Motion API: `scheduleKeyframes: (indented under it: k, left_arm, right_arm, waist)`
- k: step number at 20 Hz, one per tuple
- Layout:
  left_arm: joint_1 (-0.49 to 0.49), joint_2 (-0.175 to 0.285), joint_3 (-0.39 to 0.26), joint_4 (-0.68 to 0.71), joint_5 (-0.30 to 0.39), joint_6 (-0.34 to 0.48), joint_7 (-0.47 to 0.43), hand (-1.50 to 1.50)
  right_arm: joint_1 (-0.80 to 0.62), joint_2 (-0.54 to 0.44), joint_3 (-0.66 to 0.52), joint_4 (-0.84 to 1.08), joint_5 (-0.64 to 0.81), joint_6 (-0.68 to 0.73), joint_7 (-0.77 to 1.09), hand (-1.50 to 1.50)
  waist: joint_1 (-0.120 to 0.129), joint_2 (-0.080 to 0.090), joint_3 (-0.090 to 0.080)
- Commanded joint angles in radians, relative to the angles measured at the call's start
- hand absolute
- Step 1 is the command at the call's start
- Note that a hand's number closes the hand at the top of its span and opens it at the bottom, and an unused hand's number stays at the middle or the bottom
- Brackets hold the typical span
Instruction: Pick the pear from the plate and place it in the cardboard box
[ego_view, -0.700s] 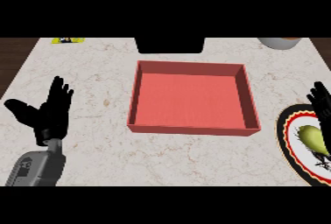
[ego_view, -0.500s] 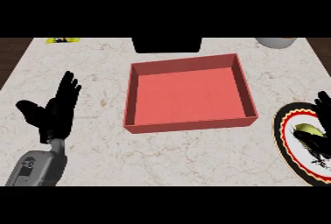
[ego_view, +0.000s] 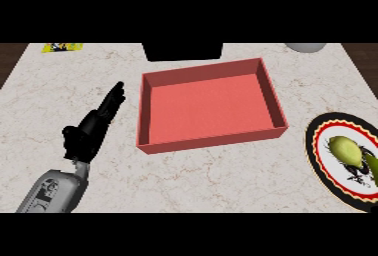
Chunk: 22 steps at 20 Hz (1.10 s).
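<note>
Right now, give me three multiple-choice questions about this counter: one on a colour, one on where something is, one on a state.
1. The box is: A blue, B red, C white.
2. The pear lies: A on the plate, B in the box, C in the left hand.
3. The left hand is: A curled round the pear, B inside the box, C open and holding nothing.

Answers:
1. B, its walls and floor are red.
2. A, the pear sits on the plate at the right edge, apart from the box.
3. C, its fingers are straight, left of the box, with nothing in them.
</note>
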Motion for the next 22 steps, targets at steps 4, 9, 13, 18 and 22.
scheduleKeyframes:
  k: [4,9,13,18,22]
  left_arm:
    - [-0.006,0.026,-0.026,-0.063,-0.008,-0.06,0.043,0.0]
    - [0.047,0.012,-0.03,-0.058,-0.021,-0.058,0.009,0.0]
    - [0.016,0.005,-0.035,-0.06,-0.032,-0.071,0.03,0.0]
    - [-0.037,-0.015,-0.01,0.003,-0.04,-0.097,0.01,0.0]
    - [0.023,-0.028,-0.01,-0.041,-0.067,-0.113,-0.004,0.0]
  right_arm:
    - [0.171,-0.25,-0.062,-0.184,0.117,0.004,0.007,-1.5]
    - [0.265,-0.419,-0.162,-0.408,-0.007,0.218,0.216,-1.5]
    - [0.226,-0.471,-0.197,-0.461,-0.145,0.405,0.356,-1.5]
    - [0.157,-0.467,-0.244,-0.475,-0.277,0.541,0.501,-1.5]
    - [0.127,-0.341,-0.232,-0.447,-0.185,0.537,0.521,-1.5]
  waist:
    - [0.015,-0.003,-0.002]
    - [0.008,-0.005,-0.004]
    - [0.029,0.002,-0.002]
    - [0.037,0.005,-0.001]
    - [0.043,0.005,0.001]
